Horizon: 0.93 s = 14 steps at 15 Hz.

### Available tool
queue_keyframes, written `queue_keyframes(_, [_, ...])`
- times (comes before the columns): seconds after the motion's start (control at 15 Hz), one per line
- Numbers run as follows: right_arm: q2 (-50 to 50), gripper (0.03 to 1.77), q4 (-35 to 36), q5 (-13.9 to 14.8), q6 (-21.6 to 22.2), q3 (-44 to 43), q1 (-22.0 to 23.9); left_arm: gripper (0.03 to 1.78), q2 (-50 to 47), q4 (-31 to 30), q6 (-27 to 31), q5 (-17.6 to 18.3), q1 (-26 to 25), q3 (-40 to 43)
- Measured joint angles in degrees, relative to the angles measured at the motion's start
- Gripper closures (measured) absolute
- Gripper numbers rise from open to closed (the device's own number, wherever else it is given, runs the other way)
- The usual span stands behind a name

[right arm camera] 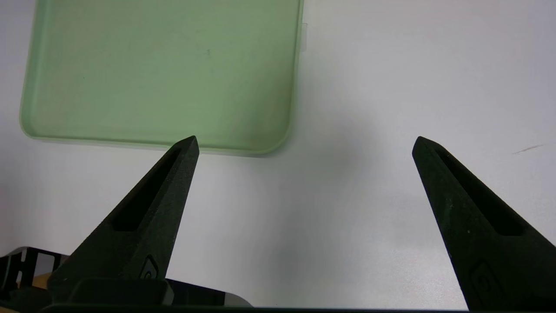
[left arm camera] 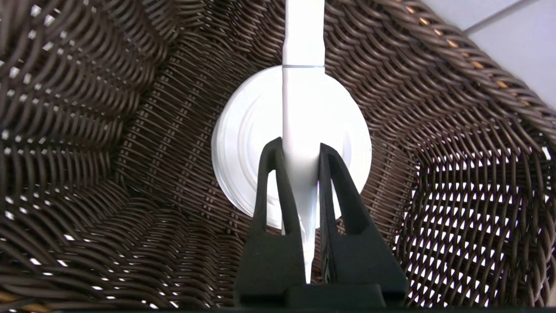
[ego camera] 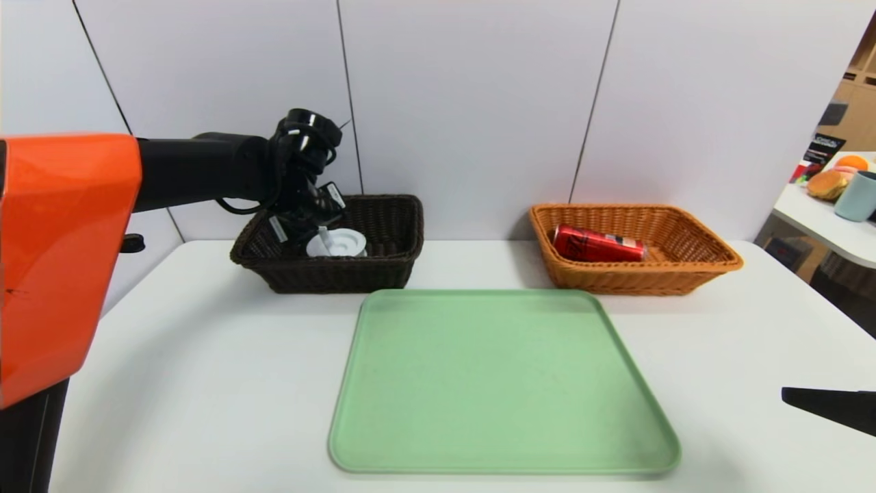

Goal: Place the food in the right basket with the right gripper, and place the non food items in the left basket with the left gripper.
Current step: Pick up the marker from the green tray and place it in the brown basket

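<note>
The marker is pinched between the pressed-together fingers of the left gripper, hanging over the disc that lies in the dark basket, at 11 o'clock of the tray. Risk: released from here, the marker may land on the disc's rim and roll or lean awkwardly, or snag in the weave. The can lies in the tan basket at 1 o'clock; the right gripper is parked at 4 o'clock, fingers spread, holding nothing.
</note>
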State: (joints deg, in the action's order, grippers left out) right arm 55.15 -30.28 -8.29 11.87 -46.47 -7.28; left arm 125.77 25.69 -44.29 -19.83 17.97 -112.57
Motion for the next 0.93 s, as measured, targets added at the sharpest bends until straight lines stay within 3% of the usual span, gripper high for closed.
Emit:
queue_keyframes(0.13, [-0.2,0.1,0.0,0.0,0.0,0.1,0.0,1.28,0.3,0.0,-0.1,-0.1,-0.2,0.0])
queue_keyframes(0.33, [-0.2,0.1,0.0,0.0,0.0,0.1,0.0,0.9,0.6,0.0,-0.1,-0.1,-0.4,0.0])
queue_keyframes(0.6, [-0.3,0.1,0.0,0.0,0.0,0.1,0.0,0.58,0.6,0.1,-0.1,-0.1,-0.5,0.0])
queue_keyframes(0.93, [-0.4,0.1,0.0,0.1,-0.1,0.0,0.0,0.36,-0.1,0.8,0.6,-0.7,-0.5,0.0])
